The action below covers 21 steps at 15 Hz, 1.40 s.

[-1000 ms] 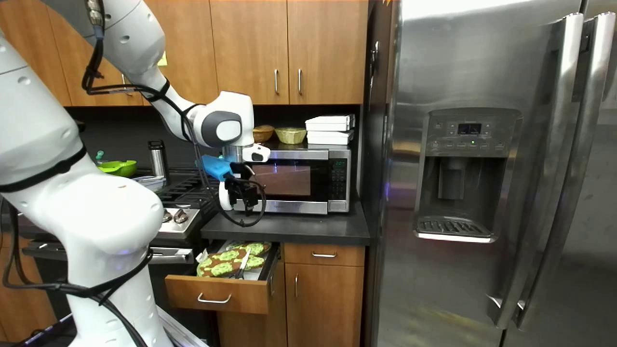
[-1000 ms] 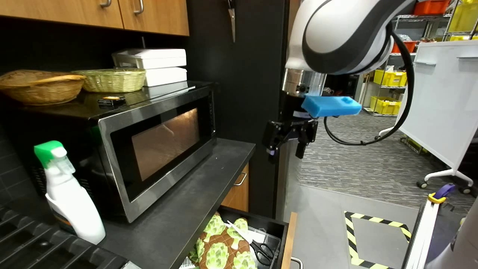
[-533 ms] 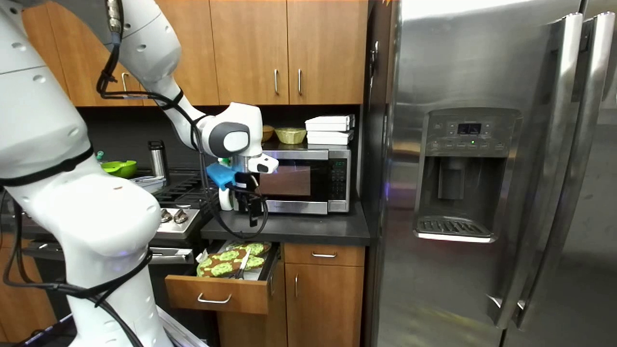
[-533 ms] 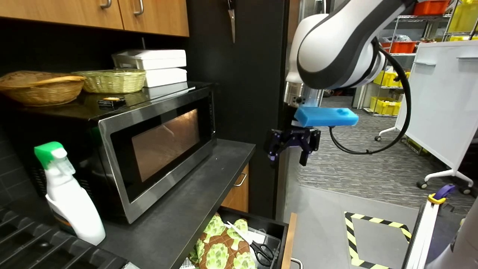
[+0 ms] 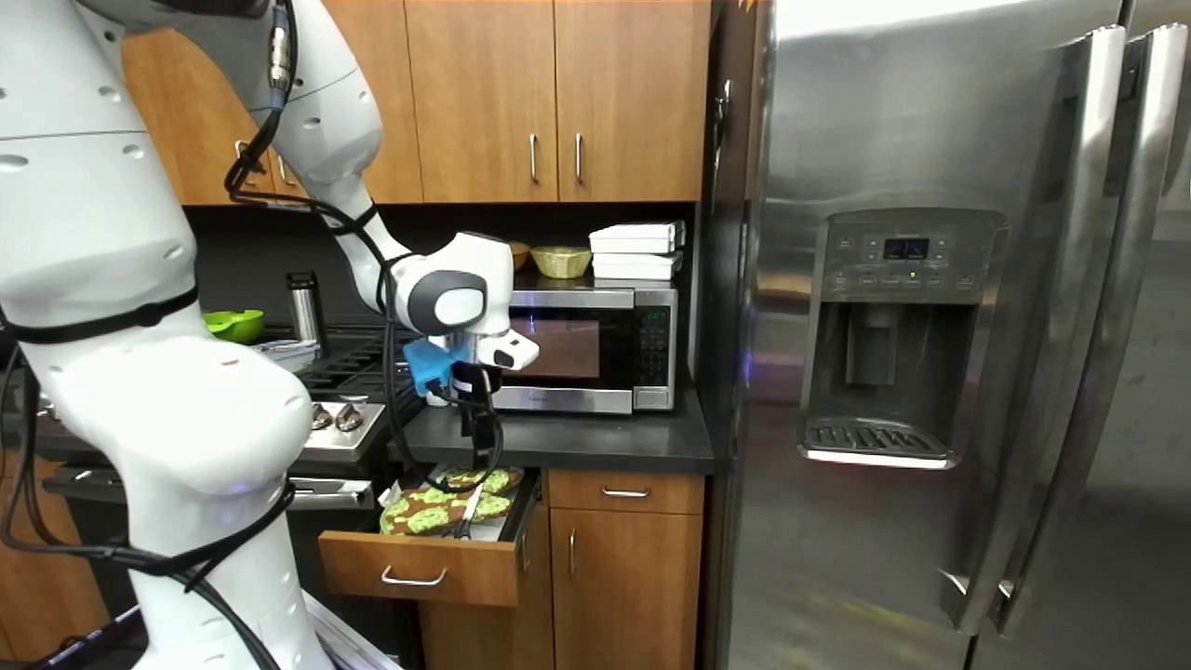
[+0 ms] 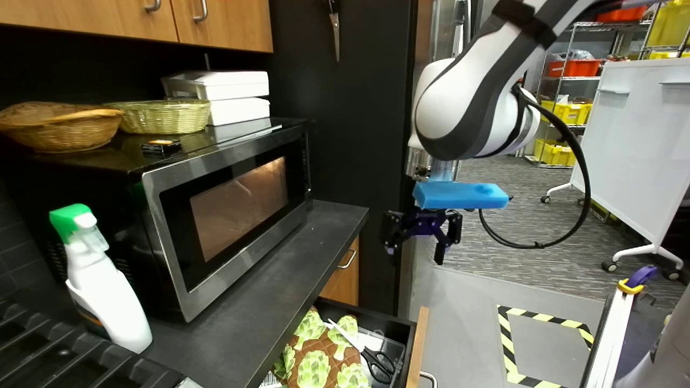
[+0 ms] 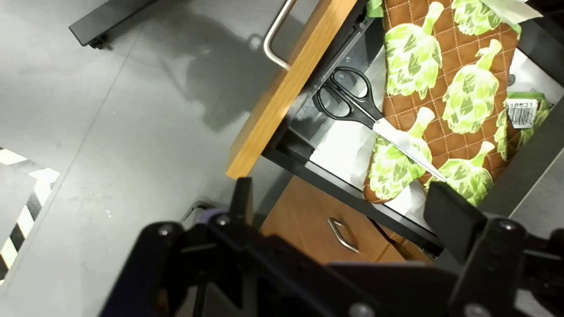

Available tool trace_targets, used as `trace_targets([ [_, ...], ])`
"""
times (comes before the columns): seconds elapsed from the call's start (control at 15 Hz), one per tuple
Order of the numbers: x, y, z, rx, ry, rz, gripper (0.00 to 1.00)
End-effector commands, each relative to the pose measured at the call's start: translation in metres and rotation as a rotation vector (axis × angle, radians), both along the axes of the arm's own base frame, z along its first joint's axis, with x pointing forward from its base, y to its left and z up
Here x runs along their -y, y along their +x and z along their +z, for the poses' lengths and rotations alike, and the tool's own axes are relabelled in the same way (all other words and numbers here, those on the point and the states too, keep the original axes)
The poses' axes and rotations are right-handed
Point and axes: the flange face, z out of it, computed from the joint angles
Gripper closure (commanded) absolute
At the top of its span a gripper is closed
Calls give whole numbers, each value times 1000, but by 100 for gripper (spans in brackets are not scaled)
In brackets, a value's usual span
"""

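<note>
In the wrist view, a white label (image 7: 521,113) bears a barcode (image 7: 522,117) with a printed number above it: the ending reads "531", the leading digits are blurred. It sits on a green-patterned cloth (image 7: 543,113) beside the brown quilted mitt (image 7: 440,97) in the drawer (image 7: 291,90). In an exterior view, the display (image 5: 906,248) on the fridge (image 5: 856,540) and the green readout (image 5: 654,316) on the microwave (image 5: 577,349) are too small to read. The spray bottle (image 6: 110,291) carries a dark-and-orange label, illegible here. Black-and-yellow striped tape (image 6: 508,345) marks the floor (image 6: 463,334).
</note>
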Motion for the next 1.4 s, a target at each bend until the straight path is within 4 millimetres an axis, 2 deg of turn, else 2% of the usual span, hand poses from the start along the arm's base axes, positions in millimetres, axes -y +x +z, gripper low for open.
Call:
trace_targets([
  [0.0, -3, 0, -19, -15, 19, -74, 0],
  [0.53, -16, -4, -56, -13, 59, -233, 0],
  [1.0, -32, -26, -97, -90, 77, -365, 0],
  [1.33, -42, -42, -116, -137, 83, -426, 0],
])
